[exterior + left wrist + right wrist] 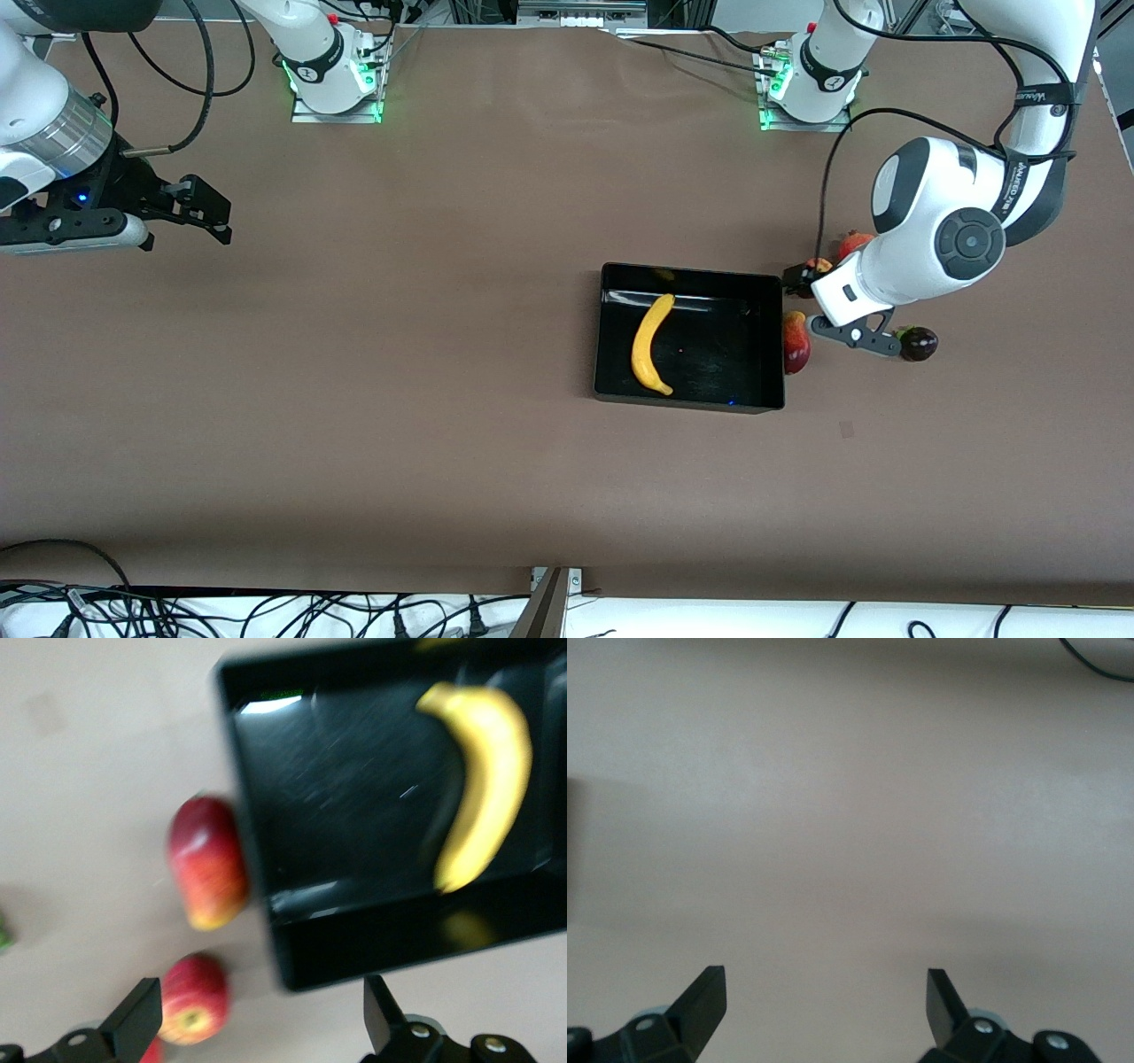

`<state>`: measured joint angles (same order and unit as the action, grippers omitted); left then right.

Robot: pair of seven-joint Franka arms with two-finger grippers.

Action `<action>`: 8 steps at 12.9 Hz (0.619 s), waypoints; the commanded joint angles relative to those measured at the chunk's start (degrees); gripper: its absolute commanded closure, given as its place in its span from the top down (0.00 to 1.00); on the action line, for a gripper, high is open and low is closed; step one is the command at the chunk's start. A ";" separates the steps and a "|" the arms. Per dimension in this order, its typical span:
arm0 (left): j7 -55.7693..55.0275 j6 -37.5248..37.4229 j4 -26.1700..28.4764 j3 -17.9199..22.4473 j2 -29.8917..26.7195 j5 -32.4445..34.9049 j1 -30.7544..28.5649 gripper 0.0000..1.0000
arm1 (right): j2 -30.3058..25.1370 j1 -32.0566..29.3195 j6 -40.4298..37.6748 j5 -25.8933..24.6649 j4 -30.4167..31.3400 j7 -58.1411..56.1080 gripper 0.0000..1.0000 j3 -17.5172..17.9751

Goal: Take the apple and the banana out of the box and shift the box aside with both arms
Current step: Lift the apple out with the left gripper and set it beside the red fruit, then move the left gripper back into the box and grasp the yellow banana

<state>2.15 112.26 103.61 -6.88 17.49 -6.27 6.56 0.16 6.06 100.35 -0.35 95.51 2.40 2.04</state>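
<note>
My left gripper (257,1028) has its fingers spread wide with nothing between them, well above the table at the box's end toward the left arm, over the loose fruit. The left arm folds down from its base, elbow high, wrist pitched over the fruit.

Mango (796,344) touches the box (771,337) wall at the box's 3 o'clock in the front view. A second red fruit (193,998) lies beside it; another red fruit (854,242) sits at about 1 o'clock, and a dark purple fruit (918,343) just past the gripper at 3.

Banana (651,344) lies in the box, long axis 12 to 6 o'clock, ends curving toward 3.

Right gripper (199,208) is also wide and holding nothing; that arm waits over bare table (399,399) at the right arm's end.
</note>
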 commanded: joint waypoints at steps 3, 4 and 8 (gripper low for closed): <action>-16.62 0.92 -16.59 0.55 16.58 -0.41 13.02 1.00 | 0.02 0.09 -0.68 -0.26 -0.76 0.32 1.00 0.15; -18.13 6.34 -16.16 0.55 18.44 1.94 14.70 1.00 | 0.02 0.09 -0.68 -0.17 -0.76 0.32 1.00 0.07; -23.75 13.23 -14.93 0.55 24.24 5.57 18.14 1.00 | 0.02 0.09 -0.68 -0.17 -0.76 0.32 1.00 0.07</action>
<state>-19.28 124.17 90.43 -6.96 39.57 -2.47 23.68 0.17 6.09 100.35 -0.35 95.46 2.42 2.06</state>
